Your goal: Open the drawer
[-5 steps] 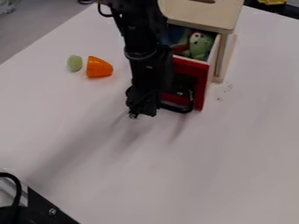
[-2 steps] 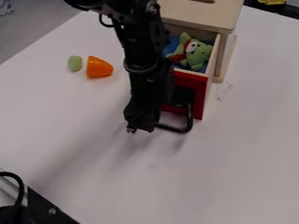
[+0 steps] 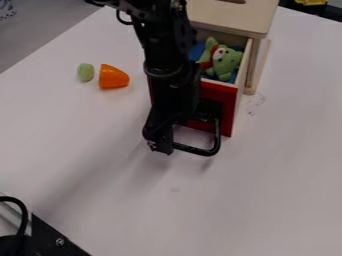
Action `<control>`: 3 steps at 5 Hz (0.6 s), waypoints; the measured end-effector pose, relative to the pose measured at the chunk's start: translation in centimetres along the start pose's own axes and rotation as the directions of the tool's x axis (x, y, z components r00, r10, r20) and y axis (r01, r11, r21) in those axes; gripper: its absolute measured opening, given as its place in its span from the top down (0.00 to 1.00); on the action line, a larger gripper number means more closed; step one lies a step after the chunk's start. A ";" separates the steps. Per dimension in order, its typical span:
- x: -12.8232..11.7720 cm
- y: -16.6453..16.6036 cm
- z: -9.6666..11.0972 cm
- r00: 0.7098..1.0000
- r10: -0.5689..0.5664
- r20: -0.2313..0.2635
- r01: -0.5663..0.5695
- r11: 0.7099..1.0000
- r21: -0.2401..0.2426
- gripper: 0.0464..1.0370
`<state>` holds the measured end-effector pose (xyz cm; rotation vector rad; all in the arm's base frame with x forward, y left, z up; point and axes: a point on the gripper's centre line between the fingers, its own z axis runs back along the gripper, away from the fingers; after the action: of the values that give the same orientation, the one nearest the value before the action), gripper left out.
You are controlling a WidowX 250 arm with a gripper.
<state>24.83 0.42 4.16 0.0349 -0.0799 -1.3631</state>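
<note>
Sitting at the 9 o'clock end of the handle [image 3: 217,134], camera view, the gripper [image 3: 159,145] looks placed there to pull the drawer [image 3: 224,95] toward 6 o'clock; can't tell how wide the gripper is or if it has hold of the handle. Drawer's at 1 to 2 o'clock, further out than in the first frame, gripper lower too, more green plush toy [image 3: 226,62] showing.

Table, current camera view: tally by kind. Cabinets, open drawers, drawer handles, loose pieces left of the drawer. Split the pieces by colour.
Cabinet: 1
Open drawer: 1
Handle: 1
Orange piece: 1
Green piece: 1
Total: 5
</note>
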 end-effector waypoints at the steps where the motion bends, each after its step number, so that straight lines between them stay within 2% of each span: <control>1: -0.1 0.2 0.3 1.000 -0.002 -0.003 0.002 1.000 0.010 0.04; 3: 0.4 1.7 5.2 0.997 0.011 0.078 -0.022 0.990 0.142 0.04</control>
<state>26.14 0.48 9.51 0.1019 -0.2424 -1.3402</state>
